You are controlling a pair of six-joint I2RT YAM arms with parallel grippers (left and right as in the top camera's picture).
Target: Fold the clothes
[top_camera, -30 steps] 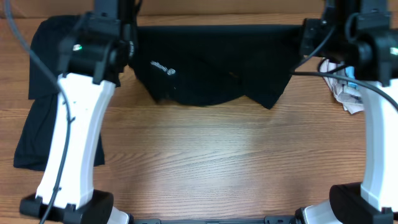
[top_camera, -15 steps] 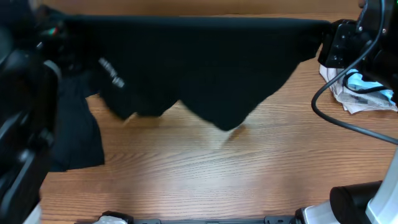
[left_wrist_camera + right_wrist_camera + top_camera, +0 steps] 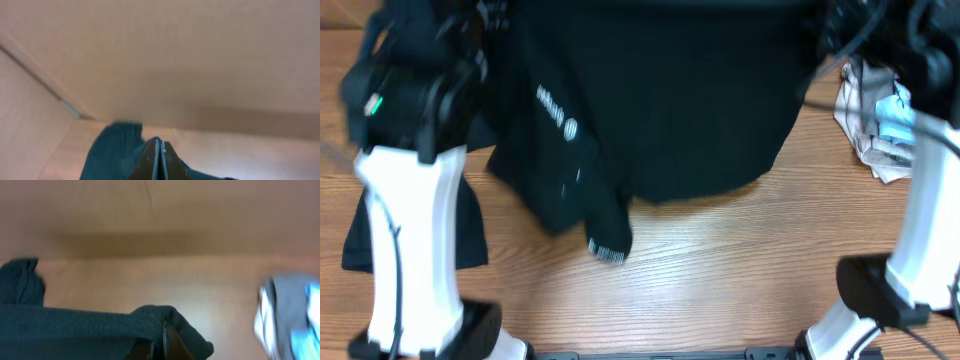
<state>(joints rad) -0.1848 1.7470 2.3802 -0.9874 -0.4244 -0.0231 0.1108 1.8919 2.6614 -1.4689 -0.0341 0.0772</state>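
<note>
A large black garment hangs stretched across the far half of the table in the overhead view, with white lettering and a small round white logo on its left part. A corner with a white label droops toward the front. My left gripper has its fingers pressed together, with black fabric bunched around them. My right gripper is shut on a fold of the same garment, which drapes over its fingertips. A second black garment lies flat at the left, under the left arm.
A pale pile of grey, white and light-blue clothes sits at the right edge, beside the right arm; it also shows blurred as the pale pile in the right wrist view. Bare wood tabletop spans the front.
The black garment has swung and dropped lower toward the front, its left corner now hanging down. The left arm has come back to an upright stance; both arms are blurred with motion.
</note>
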